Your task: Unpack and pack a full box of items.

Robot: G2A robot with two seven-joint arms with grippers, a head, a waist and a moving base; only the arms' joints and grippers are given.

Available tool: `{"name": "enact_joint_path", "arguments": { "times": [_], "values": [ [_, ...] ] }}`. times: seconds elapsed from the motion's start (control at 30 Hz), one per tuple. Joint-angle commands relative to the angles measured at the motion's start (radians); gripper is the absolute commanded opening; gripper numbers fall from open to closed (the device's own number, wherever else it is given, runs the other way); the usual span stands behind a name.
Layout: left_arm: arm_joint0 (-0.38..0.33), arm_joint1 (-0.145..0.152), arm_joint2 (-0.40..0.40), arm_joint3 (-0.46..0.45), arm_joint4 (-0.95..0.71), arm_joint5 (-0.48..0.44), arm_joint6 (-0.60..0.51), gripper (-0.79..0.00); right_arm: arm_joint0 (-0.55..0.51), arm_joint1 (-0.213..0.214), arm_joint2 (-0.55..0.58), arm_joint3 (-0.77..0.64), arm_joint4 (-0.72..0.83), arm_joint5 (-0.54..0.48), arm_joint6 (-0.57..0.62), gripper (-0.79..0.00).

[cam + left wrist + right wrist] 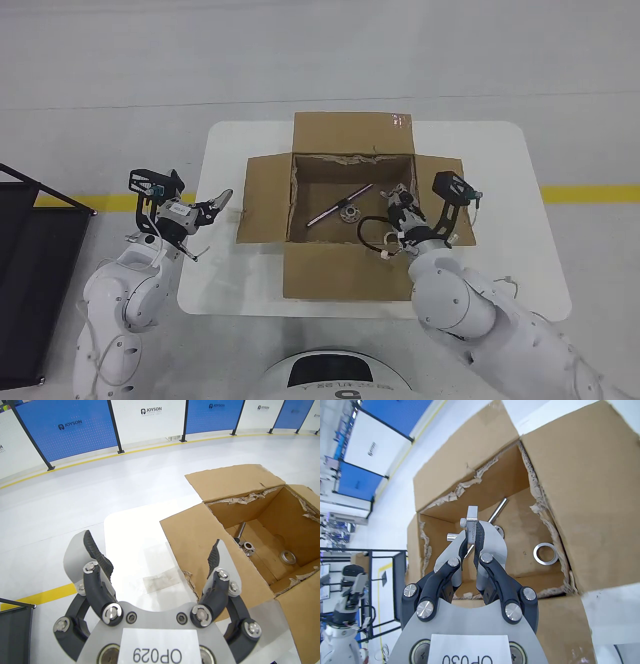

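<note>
An open cardboard box (350,270) stands on the white table (500,160), flaps spread. Inside lie a metal rod (338,204), a flanged metal collar (247,547) and a metal ring (544,553). My right gripper (471,535) hangs over the box's right side, shut on a small flat metal block (472,518) with a knurled screw and a pin sticking out sideways. In the top view this right gripper (400,205) is above the box opening. My left gripper (152,546) stands open with nothing in it, over the table's left part beside the box's left flap (200,540); in the top view the left gripper (222,200) is there too.
A black cable loop (372,232) hangs over the box from the right arm. A black frame rack (30,290) stands on the floor left of the table. A yellow floor line (590,193) runs behind the table. Bare tabletop lies right of the box.
</note>
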Motion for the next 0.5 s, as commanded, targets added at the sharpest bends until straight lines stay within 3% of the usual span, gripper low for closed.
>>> {"name": "enact_joint_path", "arguments": {
  "times": [0.0,0.07,0.3,0.37,0.47],
  "values": [
    [0.000,0.000,0.000,0.000,0.000,0.000,0.000,0.000,-0.062,0.007,0.058,-0.008,0.011,-0.074,0.005,-0.785],
    [0.000,0.000,0.000,0.000,0.000,0.000,0.000,0.000,-0.078,0.009,0.101,0.003,0.057,-0.125,0.050,-0.785],
    [0.000,0.000,0.000,0.000,0.000,0.000,0.000,0.000,-0.078,0.009,0.101,0.003,0.057,-0.125,0.050,-0.785],
    [0.000,0.000,0.000,0.000,0.000,0.000,0.000,0.000,-0.064,0.005,0.080,0.058,0.001,-0.104,0.028,-0.785],
    [0.000,0.000,0.000,0.000,0.000,0.000,0.000,0.000,-0.026,-0.017,0.119,0.095,0.137,-0.117,0.056,-0.785]
  ]
}}
